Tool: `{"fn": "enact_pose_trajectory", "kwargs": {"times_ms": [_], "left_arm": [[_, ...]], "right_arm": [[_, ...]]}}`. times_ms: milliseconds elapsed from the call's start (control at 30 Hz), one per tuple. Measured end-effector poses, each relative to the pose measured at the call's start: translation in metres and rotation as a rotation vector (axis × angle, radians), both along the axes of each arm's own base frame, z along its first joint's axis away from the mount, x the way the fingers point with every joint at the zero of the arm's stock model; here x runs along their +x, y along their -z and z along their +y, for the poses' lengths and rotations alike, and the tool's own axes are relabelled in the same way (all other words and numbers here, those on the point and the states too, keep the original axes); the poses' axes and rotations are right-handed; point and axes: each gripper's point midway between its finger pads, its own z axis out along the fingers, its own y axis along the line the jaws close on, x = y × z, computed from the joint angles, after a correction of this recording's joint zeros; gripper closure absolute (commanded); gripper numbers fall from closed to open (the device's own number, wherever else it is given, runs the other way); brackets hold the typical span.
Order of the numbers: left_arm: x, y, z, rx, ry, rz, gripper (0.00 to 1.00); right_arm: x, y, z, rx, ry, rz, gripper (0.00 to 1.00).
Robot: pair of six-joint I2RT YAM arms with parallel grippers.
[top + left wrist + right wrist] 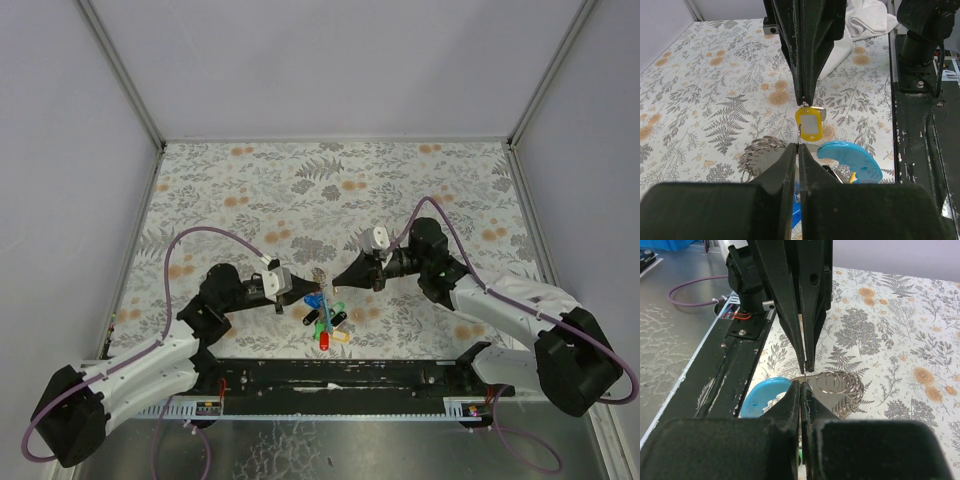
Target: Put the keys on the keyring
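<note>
Yellow-headed key [809,125] in closed right end effector [804,97]; thin keyring [799,132] perhaps in clamped left end effector [797,150].

The table [400,190] is covered edge to edge in a grey leaf and orange flower print. A bunch of keys [326,325] with blue, green, red and yellow heads hangs fanned out in the air near the front edge, roughly centred.

Both arms reach inward, left claw [303,289] and right claw [337,282] (each pinched closed) pointing tip to tip.
</note>
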Motion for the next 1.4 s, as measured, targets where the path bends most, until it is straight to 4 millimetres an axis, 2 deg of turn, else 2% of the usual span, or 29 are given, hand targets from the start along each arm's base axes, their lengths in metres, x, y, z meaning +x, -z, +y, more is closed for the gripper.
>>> {"fn": "enact_pose_trajectory", "kwargs": {"times_ms": [700,1400], "left_arm": [[0.0027,0.0062,-0.0002,-0.071,0.000,0.061,1.00],[0.0061,0.0005,0.0008,-0.142,-0.002,0.089,1.00]], "right_arm": [[0.0059,-0.0023,0.0018,-0.003,0.053,-0.057,1.00],[0.0086,0.0005,0.0049,-0.007,0.065,-0.049,1.00]]}}
